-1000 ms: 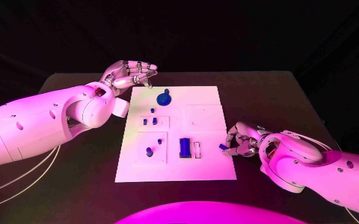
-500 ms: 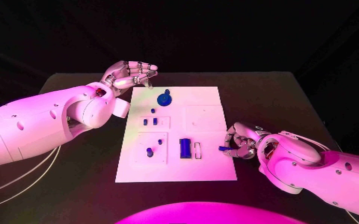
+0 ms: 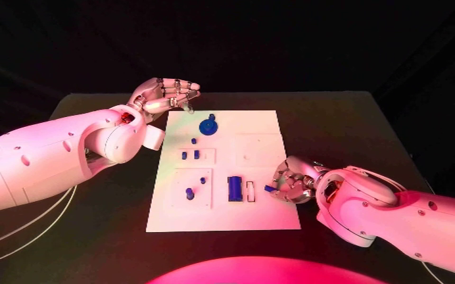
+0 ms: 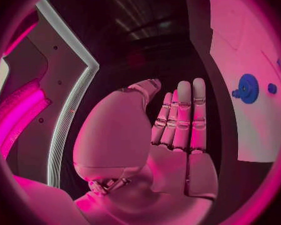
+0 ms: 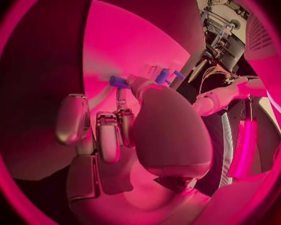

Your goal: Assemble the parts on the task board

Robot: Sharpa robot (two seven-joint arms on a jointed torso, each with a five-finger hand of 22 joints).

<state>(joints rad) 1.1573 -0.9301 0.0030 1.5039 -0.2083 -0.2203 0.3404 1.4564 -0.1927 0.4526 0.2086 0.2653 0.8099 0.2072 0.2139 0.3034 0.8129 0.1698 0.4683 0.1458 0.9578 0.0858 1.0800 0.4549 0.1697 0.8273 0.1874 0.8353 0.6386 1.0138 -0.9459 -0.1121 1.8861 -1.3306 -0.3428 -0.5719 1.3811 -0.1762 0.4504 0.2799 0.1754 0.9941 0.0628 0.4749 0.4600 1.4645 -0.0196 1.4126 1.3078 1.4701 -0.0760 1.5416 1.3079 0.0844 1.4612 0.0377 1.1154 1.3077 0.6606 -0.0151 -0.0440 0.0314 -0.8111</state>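
- The table [image 3: 360, 119] is dark, and the white board [image 3: 256, 215] lies flat in the middle of it, long side running away from the robot.
- Left arm [image 3: 66, 149] sweeps in from the side, big and white, its elbow just beside the board's left edge.
- Right arm [image 3: 388, 215] comes in low from the other side, beside the board's near right corner.
- Left hand [image 3: 166, 93] hangs off the board's far left corner, fingers curled loosely in; the wrist view shows the left hand [image 4: 172, 130] with its fingers side by side and nothing in the palm.
- Right hand [image 3: 292, 180] sits over the board's right edge, fingers bunched tight around a small blue part [image 3: 269, 189] at the fingertips; the wrist camera shows that part [image 5: 118, 81] pinched out front, over the white plate.
- On the board, a blue gear [image 3: 208, 126] lies near the far end, with a small blue peg at its far edge.
- A blue block [image 3: 234, 187] stands in a slot at the near middle, a pale slot [image 3: 250, 190] just beside it, between the block and the right hand.
- Two short blue pins [image 3: 190, 154] stand in a small recess left of centre, one blue dot [image 3: 193, 141] just beyond them.
- Another blue piece [image 3: 190, 192] and a smaller one [image 3: 202, 179] sit in the near left recess.
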